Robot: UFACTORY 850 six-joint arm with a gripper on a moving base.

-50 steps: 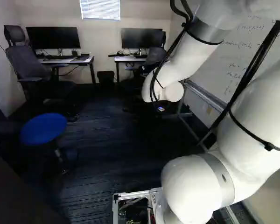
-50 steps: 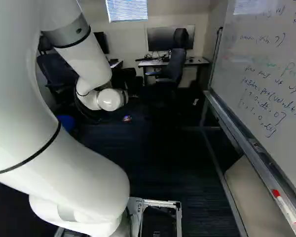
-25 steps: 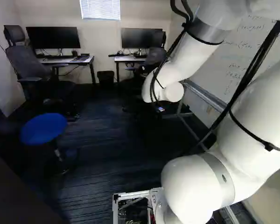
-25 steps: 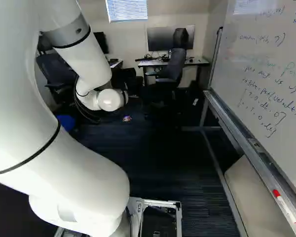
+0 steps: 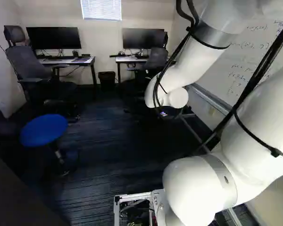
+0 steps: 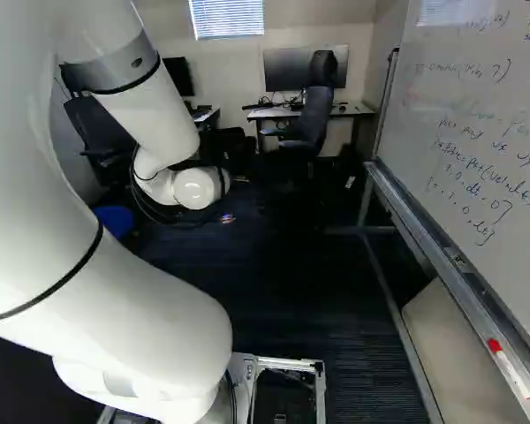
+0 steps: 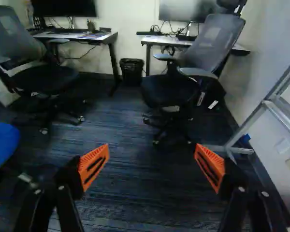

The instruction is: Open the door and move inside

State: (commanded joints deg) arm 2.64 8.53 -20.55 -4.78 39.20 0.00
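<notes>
Blue stool [image 5: 44,129]: at the left of the left base view, near an office chair [image 5: 30,63].
My white arm [image 5: 193,61]: right of the middle there.
Whiteboard [image 6: 464,115]: at the right of the right base view, a red-ended marker [image 6: 510,368] on its ledge.
My gripper [image 7: 152,154]: released in the wrist view, orange pads [image 7: 94,162] well apart.
Waste bin [image 7: 131,72]: ahead of it, between two desks [image 7: 58,35].
Door: I cannot tell where.

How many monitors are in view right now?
2. One monitor stands on the left-hand desk in the left base view; the other monitor is on the desk nearer the whiteboard, partly behind a chair. The arm may hide more.
</notes>
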